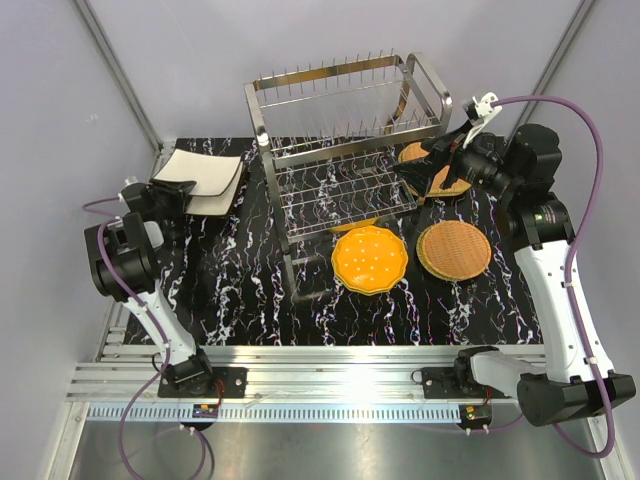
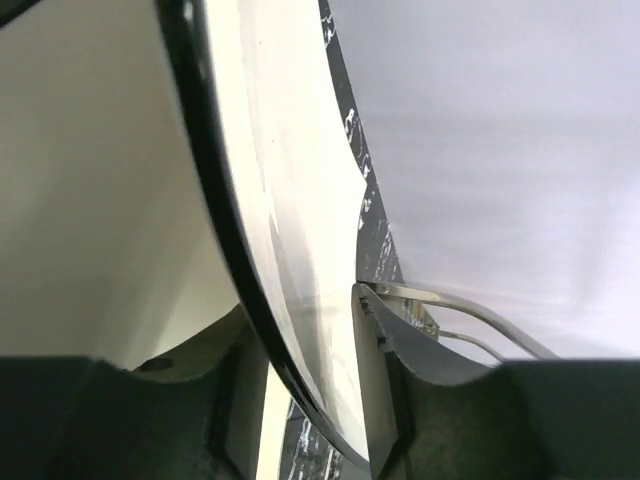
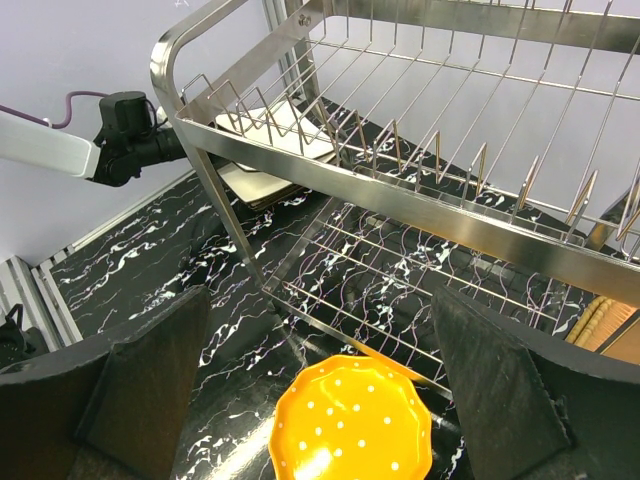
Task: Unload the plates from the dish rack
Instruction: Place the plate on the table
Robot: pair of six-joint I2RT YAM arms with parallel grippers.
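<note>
The steel dish rack (image 1: 345, 150) stands at the table's middle back, and a tan plate shows in its prongs. My left gripper (image 1: 172, 190) is opening around the edge of a square cream plate (image 1: 198, 170) with a dark rim (image 2: 215, 200). That plate lies over another cream plate (image 1: 222, 197) left of the rack. My right gripper (image 1: 422, 172) is open and empty by the rack's right end (image 3: 400, 190), above a tan woven plate (image 1: 445, 180). An orange scalloped plate (image 1: 370, 258) lies in front of the rack and shows below my right gripper (image 3: 320, 330). Another tan woven plate (image 1: 454, 250) lies to its right.
The black marbled table (image 1: 250, 290) ends at a metal rail in front. Grey walls close in the left, back and right. The left arm (image 3: 120, 140) shows left of the rack in the right wrist view.
</note>
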